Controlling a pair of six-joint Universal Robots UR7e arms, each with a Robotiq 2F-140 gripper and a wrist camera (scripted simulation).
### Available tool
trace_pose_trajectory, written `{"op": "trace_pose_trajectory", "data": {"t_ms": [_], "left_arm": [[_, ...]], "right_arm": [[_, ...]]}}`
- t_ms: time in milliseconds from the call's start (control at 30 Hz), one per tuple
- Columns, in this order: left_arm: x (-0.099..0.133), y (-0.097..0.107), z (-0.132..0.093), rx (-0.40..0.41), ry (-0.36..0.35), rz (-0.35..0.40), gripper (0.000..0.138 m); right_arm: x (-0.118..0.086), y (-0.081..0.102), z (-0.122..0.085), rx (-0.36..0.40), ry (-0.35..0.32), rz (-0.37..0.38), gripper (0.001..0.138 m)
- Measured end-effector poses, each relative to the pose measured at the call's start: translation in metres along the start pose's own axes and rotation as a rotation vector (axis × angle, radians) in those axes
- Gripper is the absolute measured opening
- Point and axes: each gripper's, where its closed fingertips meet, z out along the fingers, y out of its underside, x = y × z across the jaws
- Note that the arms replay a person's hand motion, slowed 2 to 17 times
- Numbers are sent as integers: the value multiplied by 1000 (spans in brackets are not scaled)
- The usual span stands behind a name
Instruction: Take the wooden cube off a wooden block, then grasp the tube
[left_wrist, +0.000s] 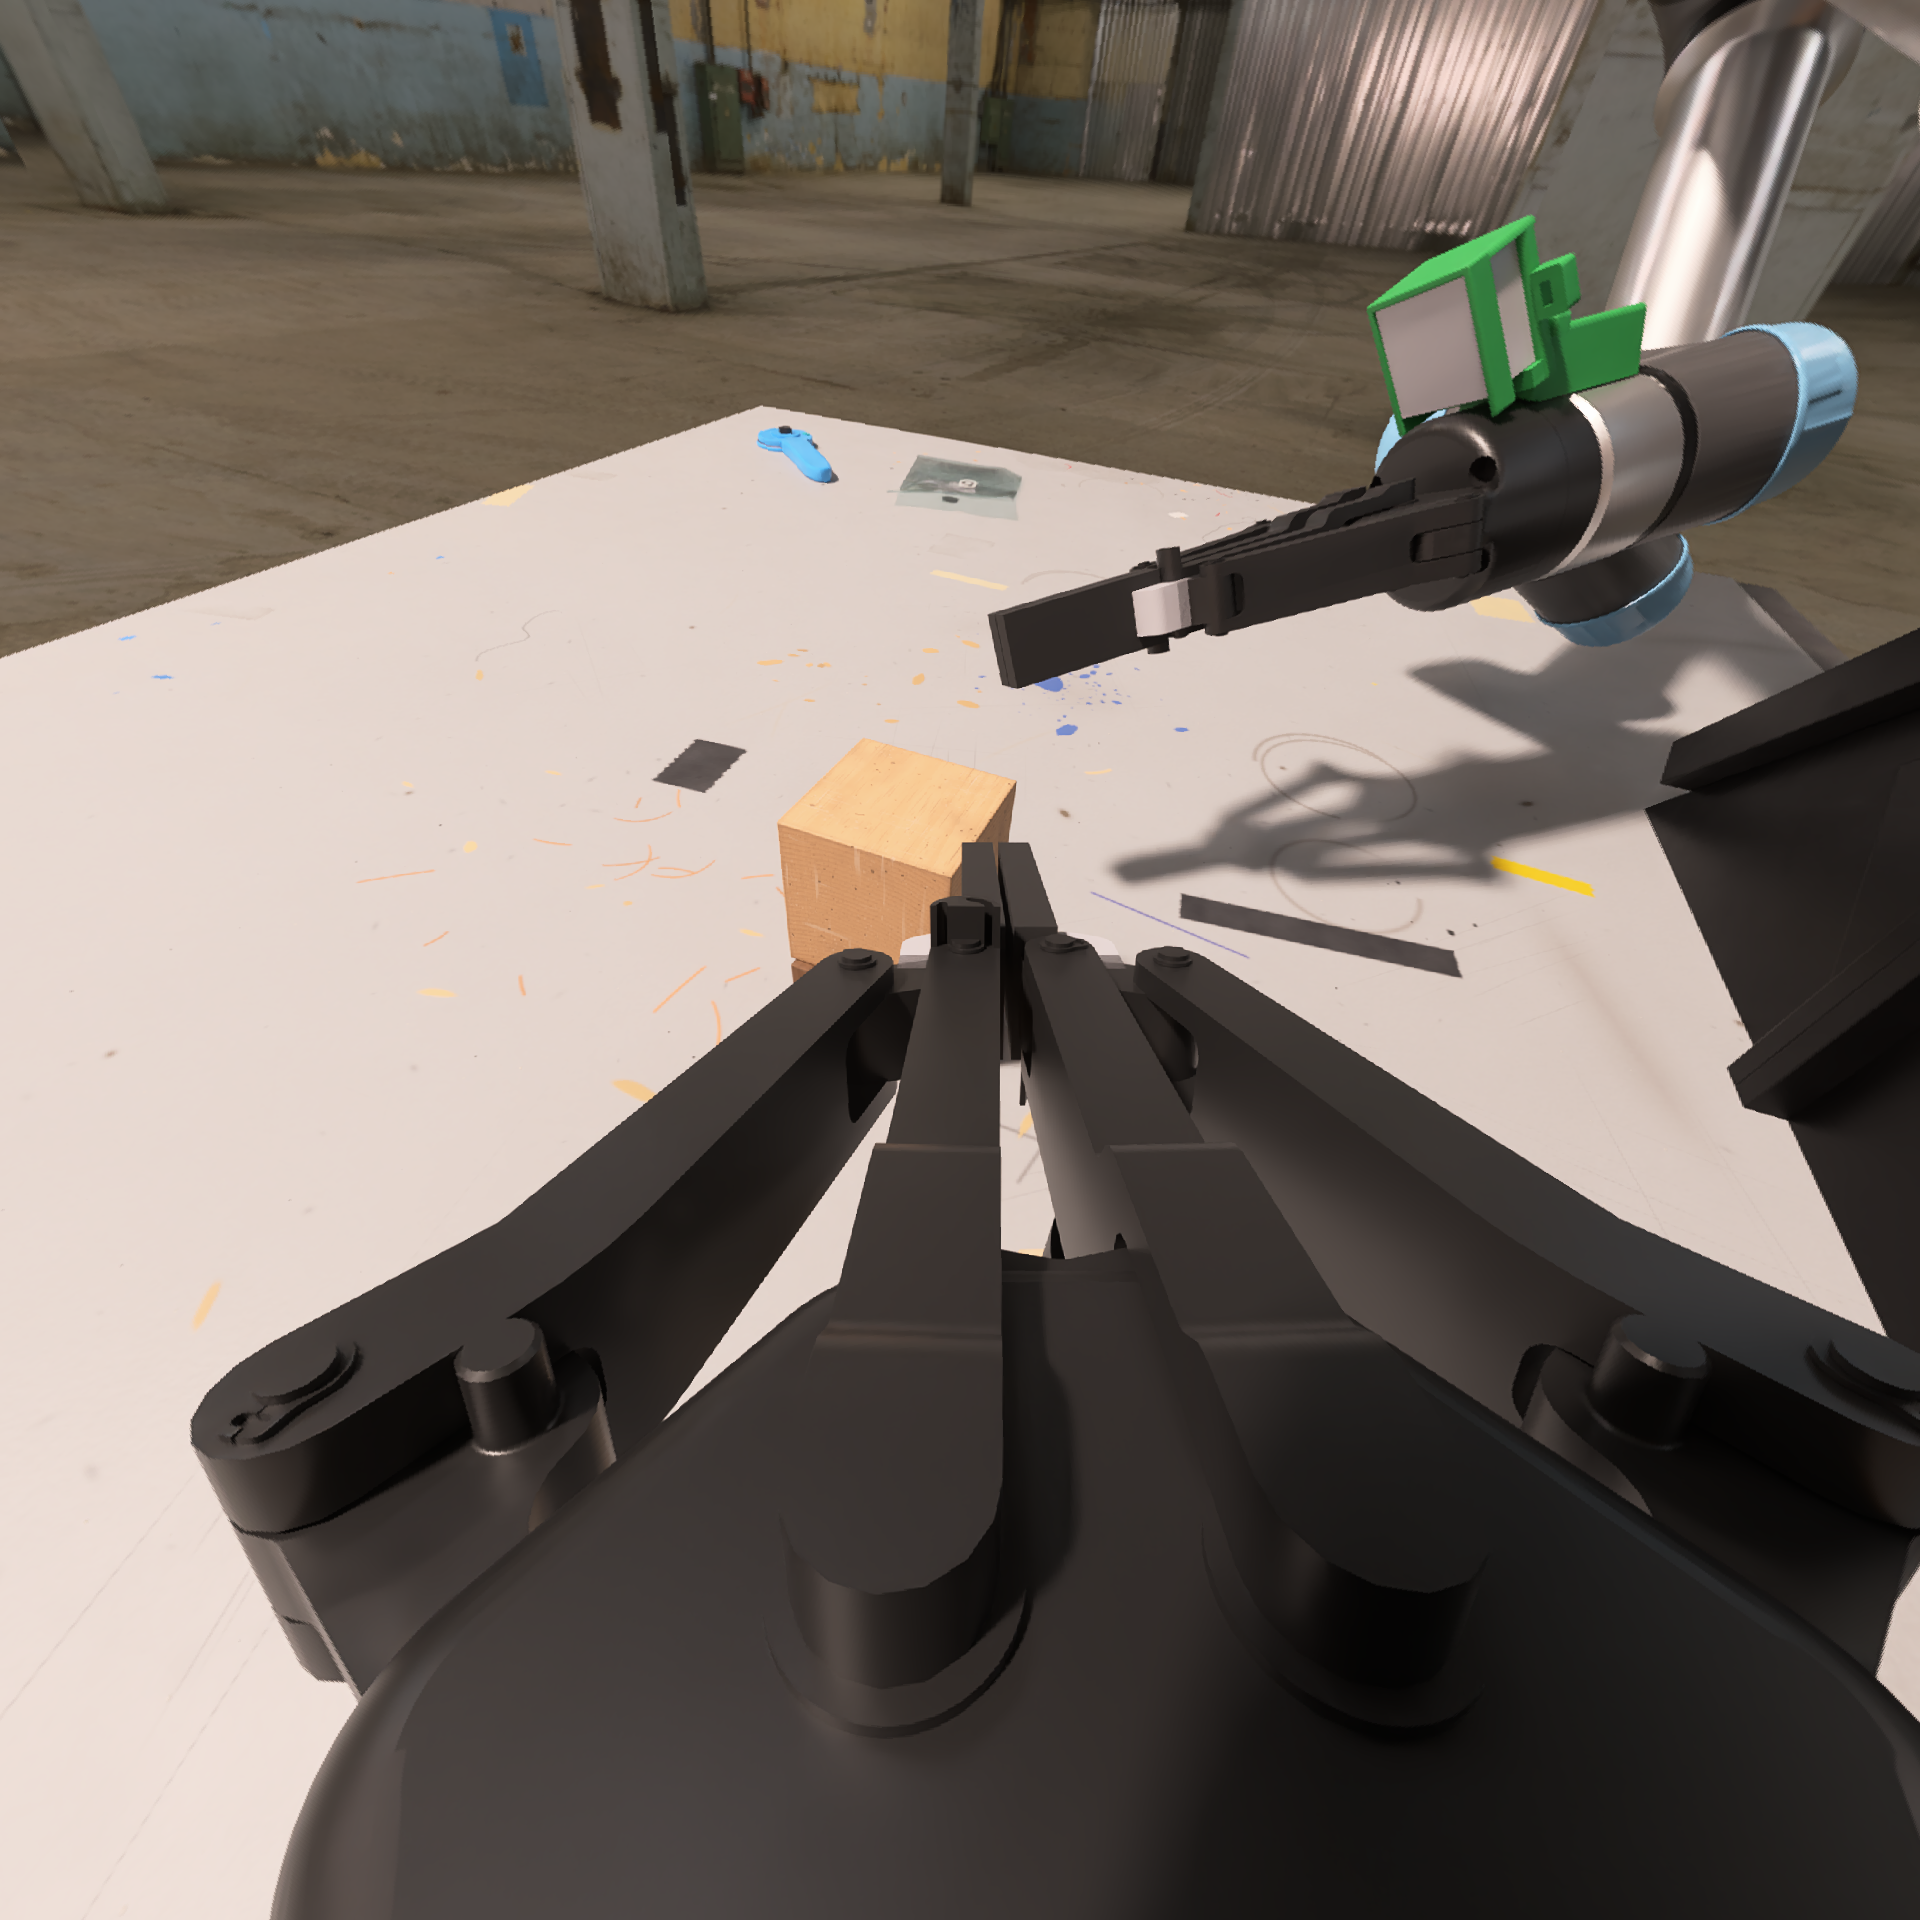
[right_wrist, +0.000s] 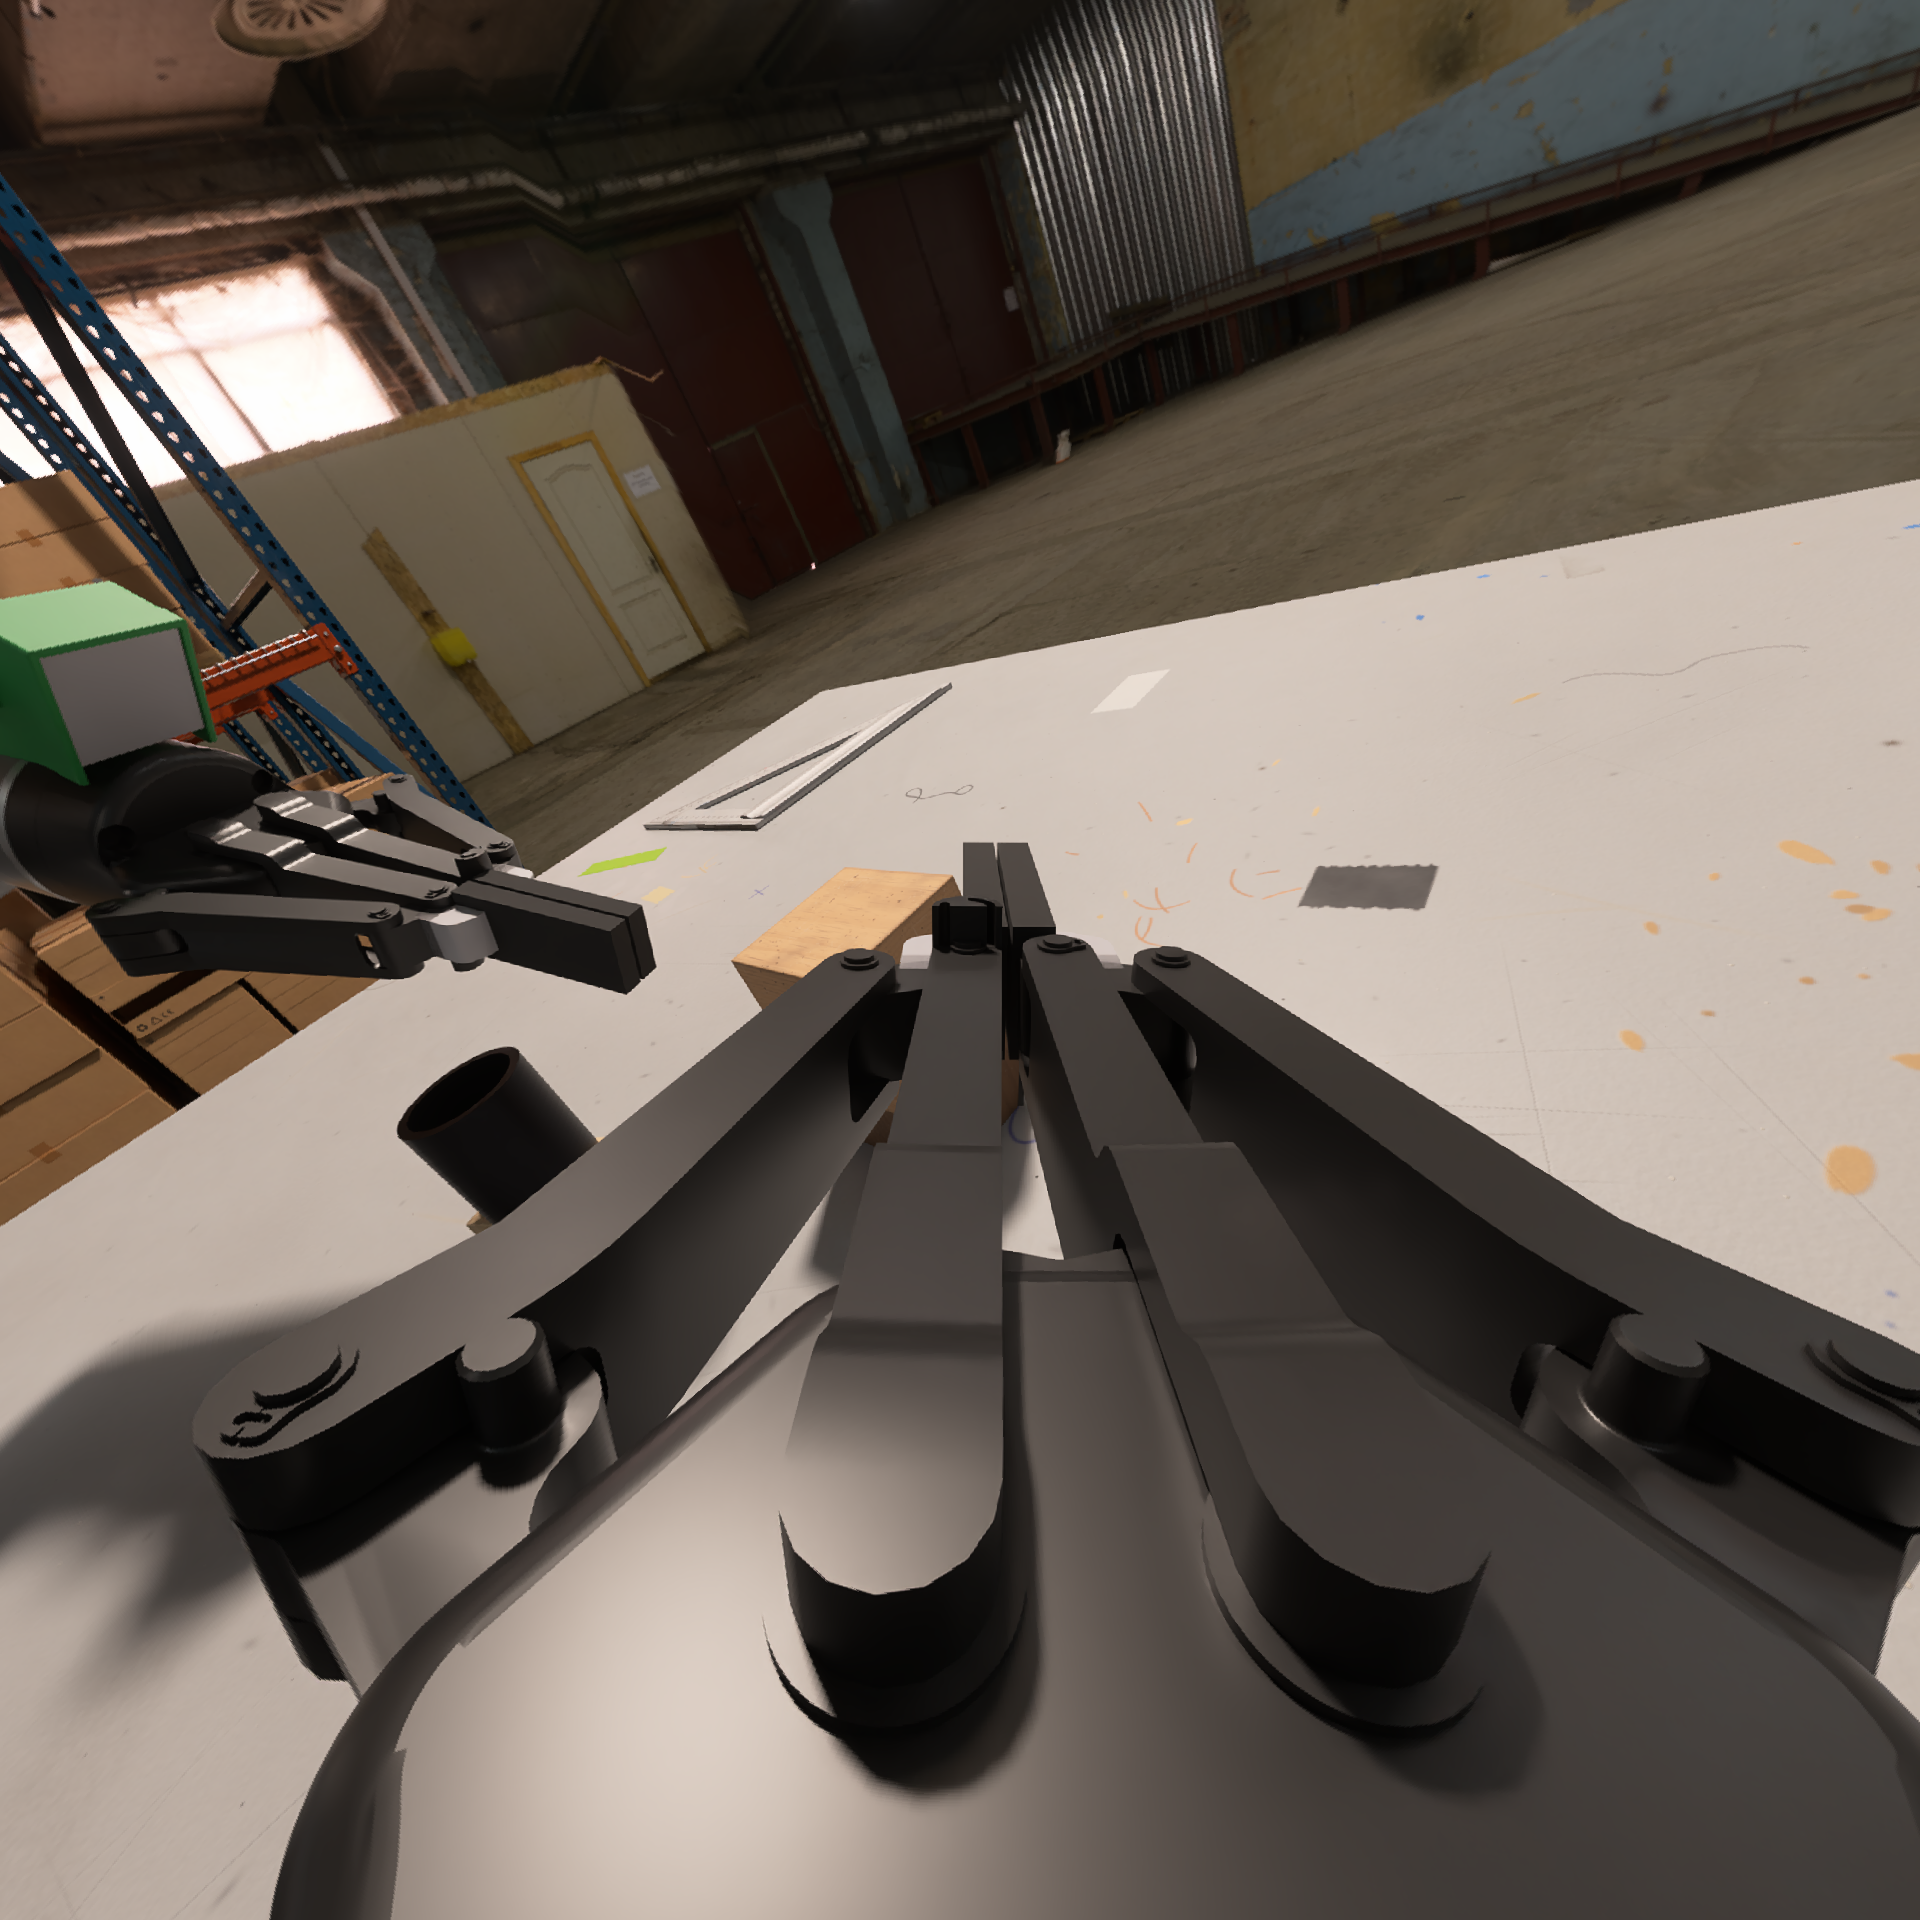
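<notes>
On the pale, paint-flecked desk (left_wrist: 312, 790), the wooden cube (left_wrist: 894, 842) sat just beyond the left gripper (left_wrist: 995, 868), whose fingers were pressed together with nothing between them. A sliver of wood showing under the cube's near corner suggested the wooden block (left_wrist: 802, 970), but most of it was hidden behind the gripper's linkage, so whether the cube sat squarely on it could not be told. The right gripper (left_wrist: 1023, 646) hung above and beyond the cube, well clear of it, its fingers likewise closed on nothing.

In the right wrist view the dark tube (right_wrist: 488, 1127) stood upright near the desk's edge, its open mouth turned up, close to the cube (right_wrist: 847, 920) but apart from it.

The cube looked stiff, fairly light and flat-sided, with raw grain that should give decent grip; two opposite vertical faces, taken about mid-height, seemed the sound hold. The tube appeared rigid, smooth and hollow, and likely to roll or slip, so pinching across its body near the middle looked safer than at the rim.
</notes>
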Motion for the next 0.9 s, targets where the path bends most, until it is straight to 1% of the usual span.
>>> {"op": "trace_pose_trajectory", "data": {"t_ms": [200, 333, 500, 667, 900], "left_arm": [[-1, -2, -1, 10, 0, -12, 1], [-1, -3, -2, 18, -3, -23, 1], [-4, -4, -3, 27, -17, -33, 1], [-5, -5, -4, 36, -28, -36, 1], [-5, -6, -5, 43, -29, -35, 1]], "right_arm": [[-3, -1, -4, -8, 2, -14, 1], [-6, -9, -9, 21, 3, -45, 1], [-5, -17, -15, 61, 26, -73, 1], [-3, -17, -19, 65, 47, -71, 1], [-2, -15, -21, 55, 48, -69, 1]]}}
